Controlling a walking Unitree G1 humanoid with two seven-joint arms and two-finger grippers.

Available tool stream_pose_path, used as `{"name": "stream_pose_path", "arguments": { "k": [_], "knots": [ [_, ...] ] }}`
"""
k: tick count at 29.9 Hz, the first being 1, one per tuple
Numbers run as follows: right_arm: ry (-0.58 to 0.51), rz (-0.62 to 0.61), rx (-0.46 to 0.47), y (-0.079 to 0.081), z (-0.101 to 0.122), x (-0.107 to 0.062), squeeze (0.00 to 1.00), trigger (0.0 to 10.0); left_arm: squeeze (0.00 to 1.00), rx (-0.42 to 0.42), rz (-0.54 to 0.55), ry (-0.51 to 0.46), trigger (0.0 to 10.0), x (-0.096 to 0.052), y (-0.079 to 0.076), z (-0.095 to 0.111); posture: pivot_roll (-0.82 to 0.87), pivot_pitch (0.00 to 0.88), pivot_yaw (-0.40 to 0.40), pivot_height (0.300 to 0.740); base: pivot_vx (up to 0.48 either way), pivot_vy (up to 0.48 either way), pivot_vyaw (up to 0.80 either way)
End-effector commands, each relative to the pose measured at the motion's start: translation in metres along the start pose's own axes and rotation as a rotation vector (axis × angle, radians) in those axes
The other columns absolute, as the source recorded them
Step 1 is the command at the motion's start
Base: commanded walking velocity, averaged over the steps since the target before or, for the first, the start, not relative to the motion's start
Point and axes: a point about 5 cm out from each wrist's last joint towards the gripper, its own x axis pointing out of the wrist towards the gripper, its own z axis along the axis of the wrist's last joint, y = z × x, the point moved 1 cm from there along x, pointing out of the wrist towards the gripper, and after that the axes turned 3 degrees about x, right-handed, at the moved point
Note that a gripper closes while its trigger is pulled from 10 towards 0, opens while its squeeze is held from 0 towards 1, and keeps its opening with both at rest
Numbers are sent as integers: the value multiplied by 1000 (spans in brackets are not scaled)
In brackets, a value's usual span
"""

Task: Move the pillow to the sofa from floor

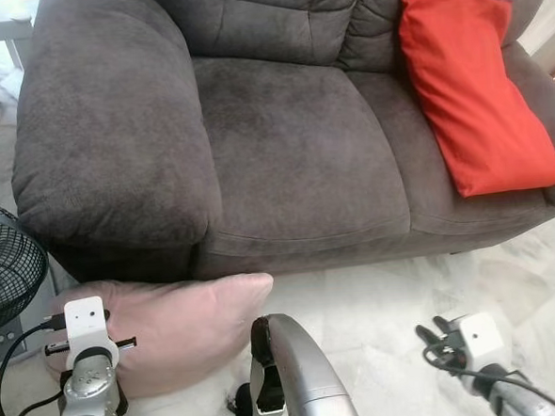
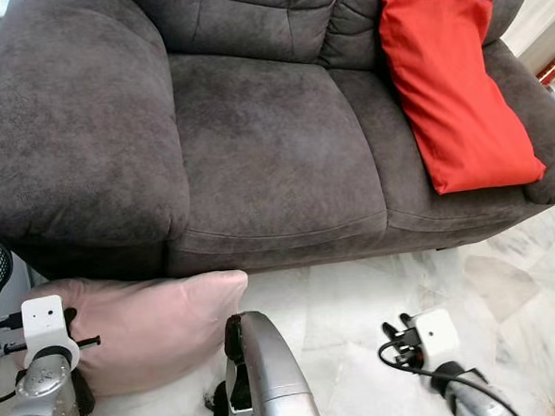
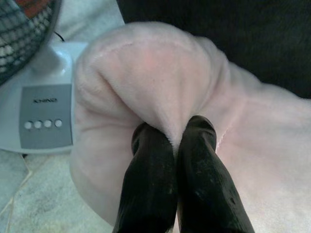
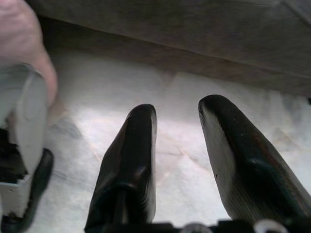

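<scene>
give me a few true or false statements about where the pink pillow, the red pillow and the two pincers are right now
1. The pink pillow lies on the floor in front of the sofa. True.
2. The left pincer is open and clear of the pink pillow. False: its fingers are pinched shut on a fold of the pillow.
3. The red pillow lies on the floor. False: it leans on the sofa's right seat and backrest.
4. The right pincer is open over bare floor, holding nothing. True.
5. A fan stands beside the pink pillow. True.
</scene>
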Motion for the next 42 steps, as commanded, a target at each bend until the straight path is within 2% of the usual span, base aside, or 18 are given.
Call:
{"name": "stream_pose_path", "arguments": {
  "k": [1, 6, 12, 13, 15, 20, 28, 33, 36, 39, 42],
  "knots": [
    [13, -23, -7, -3, -6, -6, 0, 10000, 0, -4, -15, -30, 10000, -7, -12, -2, -26, 243, -355, 543, 0, 0, 0],
    [-4, -18, 1, 10, -1, 6, 0, 10000, 0, -47, -11, -88, 10000, -15, -19, 2, -12, 234, -334, 543, 0, 0, 0],
    [-5, -31, 15, 22, 0, 14, 0, 10000, 0, -56, -48, -128, 10000, -21, -29, 6, -1, 218, -306, 543, -95, 0, 0],
    [-25, -28, 15, 28, 3, 18, 0, 10000, 0, -44, -62, -128, 10000, -21, -31, 6, 5, 214, -299, 543, -315, 0, 0],
    [-33, -27, 15, 30, 4, 19, 0, 10000, 0, -39, -65, -126, 10000, -21, -31, 6, 5, 214, -299, 543, -315, 0, 0],
    [-133, -5, 6, 44, 18, 22, 0, 10000, 0, -26, -86, -128, 10000, -20, -33, 8, 31, 203, -280, 543, -298, 0, 0],
    [-171, -6, 9, 47, 24, 22, 0, 10000, 0, -20, -95, -133, 10000, -18, -33, 11, 52, 192, -259, 543, -292, 0, 0],
    [-190, -22, 30, 49, 40, 32, 0, 10000, 0, -12, -116, -148, 10000, -15, -38, 17, 76, 170, -228, 543, -294, 0, 0],
    [-205, -26, 39, 55, 48, 39, 0, 10000, 0, -13, -130, -155, 10000, -13, -41, 22, 86, 155, -211, 543, -294, 0, 0],
    [-240, -31, 44, 62, 58, 41, 0, 10000, 0, -10, -141, -162, 10000, -11, -43, 26, 95, 140, -197, 543, -294, 0, 0],
    [-270, -38, 47, 61, 70, 40, 0, 10000, 0, -11, -145, -168, 10000, -9, -44, 29, 100, 128, -188, 543, -292, 0, 0]
  ]
}}
